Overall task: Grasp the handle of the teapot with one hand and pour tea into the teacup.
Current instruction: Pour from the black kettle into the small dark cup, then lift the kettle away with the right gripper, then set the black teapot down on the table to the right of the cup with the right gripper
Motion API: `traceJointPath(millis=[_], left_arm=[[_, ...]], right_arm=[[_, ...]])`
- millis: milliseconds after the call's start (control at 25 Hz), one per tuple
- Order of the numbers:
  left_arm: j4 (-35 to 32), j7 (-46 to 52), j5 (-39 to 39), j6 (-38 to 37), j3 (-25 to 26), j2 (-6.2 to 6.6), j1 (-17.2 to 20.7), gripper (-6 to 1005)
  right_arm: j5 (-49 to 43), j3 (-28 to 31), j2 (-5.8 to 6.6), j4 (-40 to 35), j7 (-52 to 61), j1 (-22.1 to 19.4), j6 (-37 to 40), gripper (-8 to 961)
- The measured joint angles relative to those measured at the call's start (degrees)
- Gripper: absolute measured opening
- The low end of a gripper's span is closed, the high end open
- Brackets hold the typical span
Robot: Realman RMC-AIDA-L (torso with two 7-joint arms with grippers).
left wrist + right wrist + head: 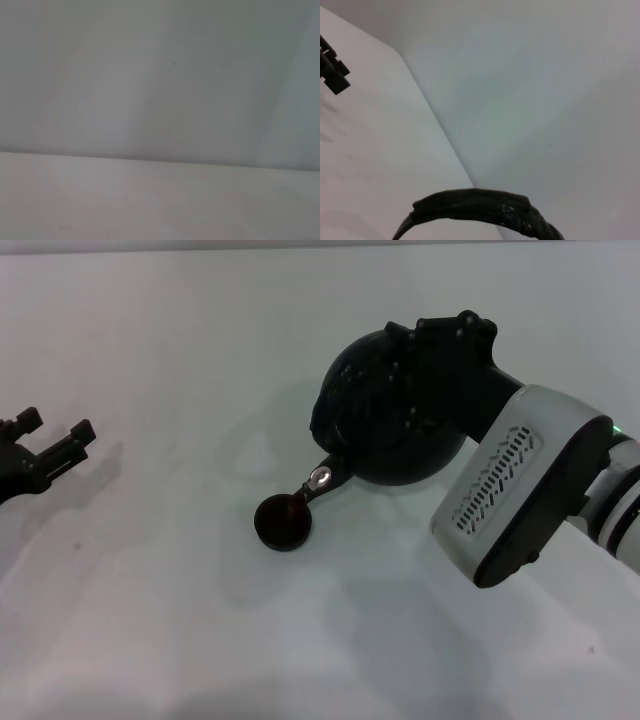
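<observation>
Your head cam looks down from above on the white table (150,620), whole work area in view. Left wrist cam sits low, faces across bare table to the wall (160,75). Right wrist cam is very close to the handle (485,207), looking towards the left gripper (332,70), which head cam shares.

Even, bright overhead light, soft shadows.
You'll see faint grey shadows on the table (150,620) beneath the teapot (385,430) and left gripper (55,445) (both wrist views look hazy); the spout's metal spot glints.
</observation>
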State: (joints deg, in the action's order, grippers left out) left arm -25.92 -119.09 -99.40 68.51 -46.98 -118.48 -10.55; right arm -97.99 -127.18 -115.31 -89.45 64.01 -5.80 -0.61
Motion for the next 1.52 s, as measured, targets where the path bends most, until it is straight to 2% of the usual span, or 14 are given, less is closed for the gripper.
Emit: traceJointPath(millis=[560,800,1080,1280,1520], left_arm=[[0.1,0.0,0.0,-0.1,0.0,0.0,-0.3,851],[0.1,0.0,0.1,-0.7,0.0,0.04,-0.4,850],[0.1,0.0,0.1,-0.8,0.0,0.08,-0.4,850],[0.1,0.0,0.1,-0.9,-0.1,0.09,-0.6,851],[0.1,0.0,0.2,-0.8,-0.2,0.09,-0.6,851]], right_arm=[[1.2,0.4,-0.06,0.3,-0.4,0.1,0.3,108],[8.3,4.4,0.38,-0.9,-0.1,-0.4,6.2,109],[17.9,12.8,0.5,-1.8,1.8,-2.6,17.9,109],[18.2,22.2,0.55,0.3,12.4,-3.0,28.2,110],[18.0,35.4,0.62,5.1,18.2,-2.9,45.3,110]])
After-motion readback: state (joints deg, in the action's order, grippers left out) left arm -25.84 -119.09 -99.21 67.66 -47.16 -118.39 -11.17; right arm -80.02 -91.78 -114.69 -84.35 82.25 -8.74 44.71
